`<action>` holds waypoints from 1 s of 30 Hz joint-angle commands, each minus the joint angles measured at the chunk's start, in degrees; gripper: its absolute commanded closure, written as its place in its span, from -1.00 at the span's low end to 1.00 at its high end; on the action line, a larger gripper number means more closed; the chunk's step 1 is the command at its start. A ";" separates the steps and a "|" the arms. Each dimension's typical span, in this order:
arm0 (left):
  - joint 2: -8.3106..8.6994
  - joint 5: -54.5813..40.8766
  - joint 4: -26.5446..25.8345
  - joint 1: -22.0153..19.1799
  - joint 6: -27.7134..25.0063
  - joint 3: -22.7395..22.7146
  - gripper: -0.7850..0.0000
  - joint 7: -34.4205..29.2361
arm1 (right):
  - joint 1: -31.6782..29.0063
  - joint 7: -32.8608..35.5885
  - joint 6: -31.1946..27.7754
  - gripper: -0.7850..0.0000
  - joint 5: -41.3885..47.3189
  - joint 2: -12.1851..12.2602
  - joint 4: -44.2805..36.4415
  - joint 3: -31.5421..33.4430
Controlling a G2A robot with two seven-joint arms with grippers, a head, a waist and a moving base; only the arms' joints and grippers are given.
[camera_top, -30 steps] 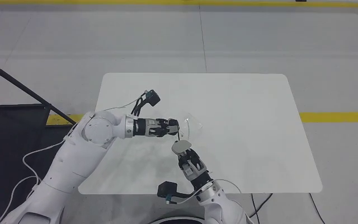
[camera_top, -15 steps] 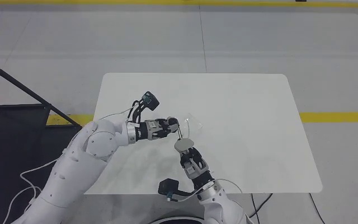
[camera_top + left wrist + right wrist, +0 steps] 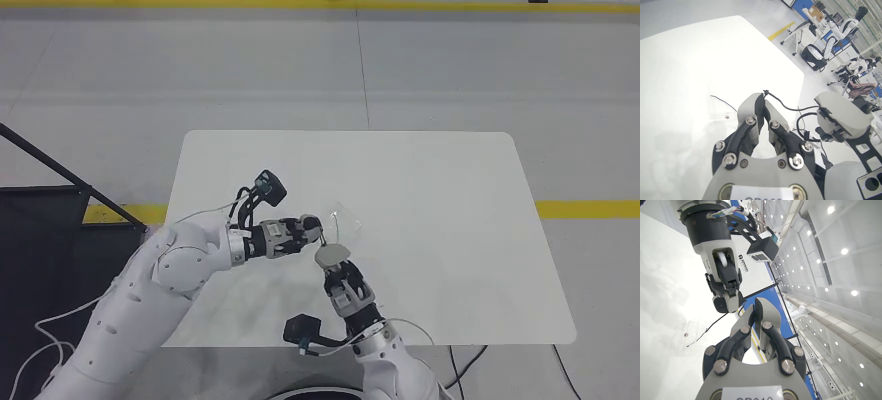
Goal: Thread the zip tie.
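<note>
- My left gripper (image 3: pixel 763 97) is clamped on the zip tie (image 3: pixel 789 109), with the head just past the fingertips.
- My right gripper (image 3: pixel 755 306) is closed on it farther along.
- It spans both grippers above the table (image 3: pixel 450 200).

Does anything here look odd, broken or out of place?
Nothing broken or spilled. The left claw and right claw both pinch one black zip tie above the table. The only stray thing: a clear plastic scrap lying there, a thin black strand crossing it.
</note>
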 commanded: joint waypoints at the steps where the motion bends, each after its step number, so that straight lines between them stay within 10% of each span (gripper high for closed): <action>1: 0.01 0.17 -0.20 0.15 0.00 -0.09 1.00 0.01 | 0.03 0.23 0.73 1.00 0.36 -0.03 0.07 0.04; 30: -0.17 1.68 -2.36 1.14 0.17 0.01 1.00 -0.44 | 0.62 1.01 11.41 1.00 3.22 -0.68 1.57 -0.90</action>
